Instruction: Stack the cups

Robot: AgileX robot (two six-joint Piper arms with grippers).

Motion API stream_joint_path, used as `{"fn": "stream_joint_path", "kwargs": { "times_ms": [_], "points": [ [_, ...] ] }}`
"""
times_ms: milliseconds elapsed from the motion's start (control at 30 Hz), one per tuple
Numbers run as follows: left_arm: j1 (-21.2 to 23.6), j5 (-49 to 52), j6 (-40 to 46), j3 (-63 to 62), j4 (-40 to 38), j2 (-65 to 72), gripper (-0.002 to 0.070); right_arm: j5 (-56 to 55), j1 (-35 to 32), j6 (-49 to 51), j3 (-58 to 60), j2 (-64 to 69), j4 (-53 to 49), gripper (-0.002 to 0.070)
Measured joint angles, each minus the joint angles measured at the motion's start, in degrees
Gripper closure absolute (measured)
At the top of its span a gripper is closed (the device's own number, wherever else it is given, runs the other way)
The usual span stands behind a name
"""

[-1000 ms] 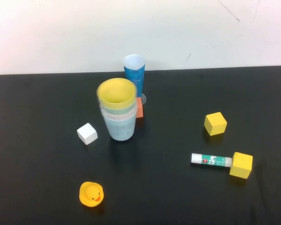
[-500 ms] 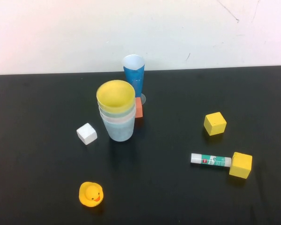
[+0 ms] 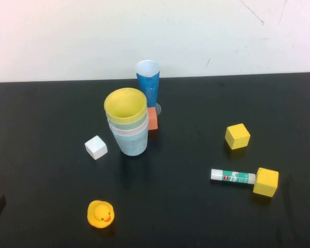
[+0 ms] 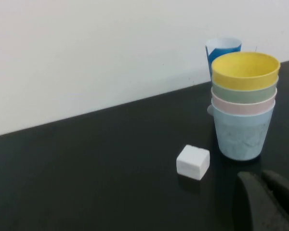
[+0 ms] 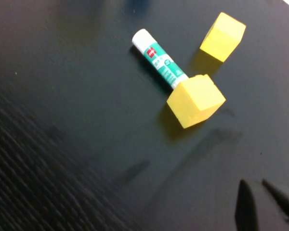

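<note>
the four cups (image 3: pixel 127 124) sit in one stack near the middle of the black table (image 3: pixel 196 217), yellow on top. it leans a bit, so a bump could tip it.

the left gripper (image 4: pixel 267 197) is well above the table, fingers close together, holding nothing. the right gripper (image 5: pixel 260 202) looks the same. the wall is white.

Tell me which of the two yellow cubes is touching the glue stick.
The nearer yellow cube, toward the robot's right, sits against the glue stick base end. The other yellow cube stands apart, farther back. Left gripper and right gripper are both clear of them.
</note>
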Motion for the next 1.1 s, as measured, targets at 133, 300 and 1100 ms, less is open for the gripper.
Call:
{"fn": "stream_joint_path", "kwargs": {
  "times_ms": [133,300,1100],
  "points": [
    [0.0,0.4,0.0,0.0,0.0,0.0,0.0676,0.0,0.0,0.0,0.0,0.0,0.0,0.0678],
    [0.0,0.5,0.0,0.0,0.0,0.0,0.0676,0.0,0.0,0.1,0.0,0.0,0.0,0.0678],
    [14.7,10.9,-0.9,13.1,-9.7,-15.8,0.0676,-0.1,0.0,0.1,0.0,0.0,0.1,0.0678]
  ]
}}
